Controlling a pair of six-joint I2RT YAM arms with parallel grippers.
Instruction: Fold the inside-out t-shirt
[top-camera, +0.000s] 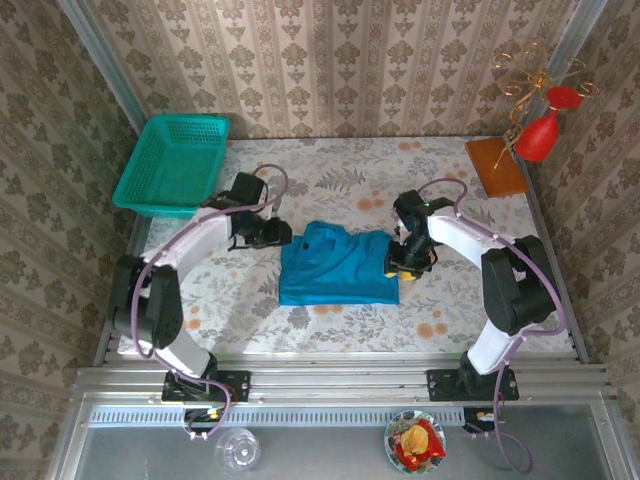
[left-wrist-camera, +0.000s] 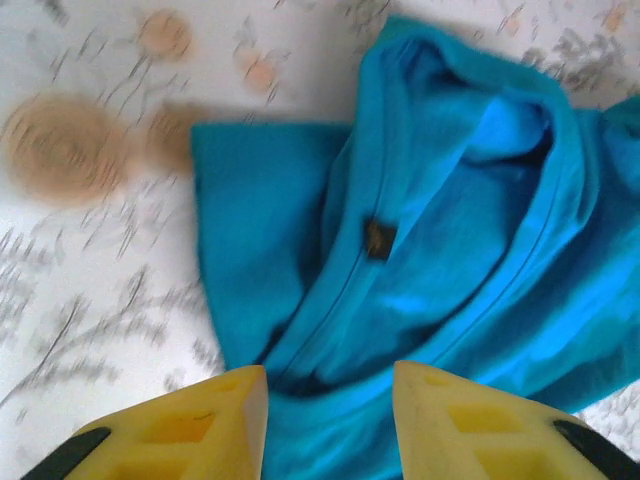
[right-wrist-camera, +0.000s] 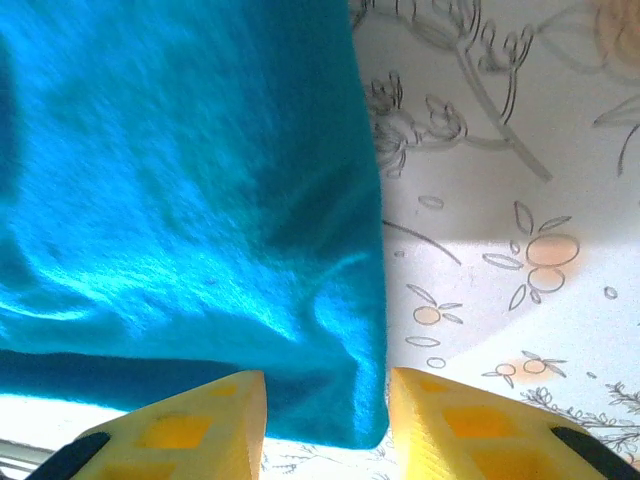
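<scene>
The t-shirt (top-camera: 338, 265) lies folded. Left gripper (left-wrist-camera: 328, 372) at its left edge, right gripper (right-wrist-camera: 325, 375) at its right. Both stand apart, empty.

Robot test cell dressed as a home interior, not a lived-in room. Damask wallpaper (top-camera: 330, 60) on panel walls at three sides; floral cloth (top-camera: 250, 300) over the table. Household props: blue t-shirt (top-camera: 335, 265), teal mesh basket (top-camera: 172, 165), red vase (top-camera: 540, 130), plate (top-camera: 390, 452) of something red and yellow, drinking glass (top-camera: 237, 450). Lab side: bare aluminium frame (top-camera: 340, 378) along the near edge, left arm (top-camera: 190, 250) and right arm (top-camera: 470, 235) bolted to it, cables looped along both
</scene>
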